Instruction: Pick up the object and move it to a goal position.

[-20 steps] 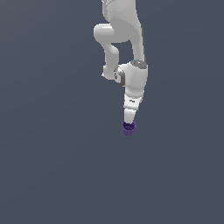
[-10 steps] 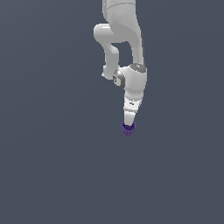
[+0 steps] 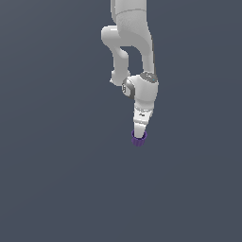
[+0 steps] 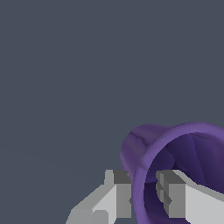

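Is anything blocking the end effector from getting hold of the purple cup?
Nothing visible. The end effector already straddles the purple cup's rim, one finger outside the wall and one inside.

Plain grey floor (image 3: 56, 179); purple cup (image 3: 138, 139) there.

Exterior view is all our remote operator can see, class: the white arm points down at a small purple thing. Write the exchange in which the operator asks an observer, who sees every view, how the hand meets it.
Operator: What is the purple thing under the arm?
Observer: A purple cup with a ribbed outer wall; the wrist view looks into its open mouth.
Operator: Is the hand around the whole cup?
Observer: No. One finger lies outside the wall, the other inside the mouth, so the rim sits between them.
Operator: Is the cup upright?
Observer: I cannot tell; the wrist view shows its mouth facing the camera, but nothing gives its tilt to the floor.
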Robot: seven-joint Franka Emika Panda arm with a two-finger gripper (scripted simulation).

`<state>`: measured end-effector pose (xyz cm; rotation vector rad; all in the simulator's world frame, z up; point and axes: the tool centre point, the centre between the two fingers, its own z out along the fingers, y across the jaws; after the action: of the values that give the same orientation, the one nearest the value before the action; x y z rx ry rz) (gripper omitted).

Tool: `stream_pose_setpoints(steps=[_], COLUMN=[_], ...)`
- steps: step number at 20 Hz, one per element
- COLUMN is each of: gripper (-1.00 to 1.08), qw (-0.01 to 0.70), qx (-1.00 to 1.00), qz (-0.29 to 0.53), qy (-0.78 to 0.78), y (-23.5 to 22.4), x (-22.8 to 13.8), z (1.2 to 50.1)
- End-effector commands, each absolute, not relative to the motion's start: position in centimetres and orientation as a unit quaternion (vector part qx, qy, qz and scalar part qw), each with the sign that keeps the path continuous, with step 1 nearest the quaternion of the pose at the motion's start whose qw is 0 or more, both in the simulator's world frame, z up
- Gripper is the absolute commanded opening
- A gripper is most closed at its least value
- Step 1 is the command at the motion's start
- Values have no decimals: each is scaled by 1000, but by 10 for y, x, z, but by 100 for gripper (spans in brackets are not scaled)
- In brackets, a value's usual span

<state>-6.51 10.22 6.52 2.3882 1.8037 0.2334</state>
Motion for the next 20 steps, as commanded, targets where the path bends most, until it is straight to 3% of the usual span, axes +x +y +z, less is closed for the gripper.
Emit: stream_pose_setpoints(steps=[1,12,20], gripper=[-100,-100,-100], qw=[70,70,69], qx=[794,794,793], qz=[77,78,78], qy=[599,599,600], y=[102,101,93], x=[-65,-63,-46], z=[65,69,100])
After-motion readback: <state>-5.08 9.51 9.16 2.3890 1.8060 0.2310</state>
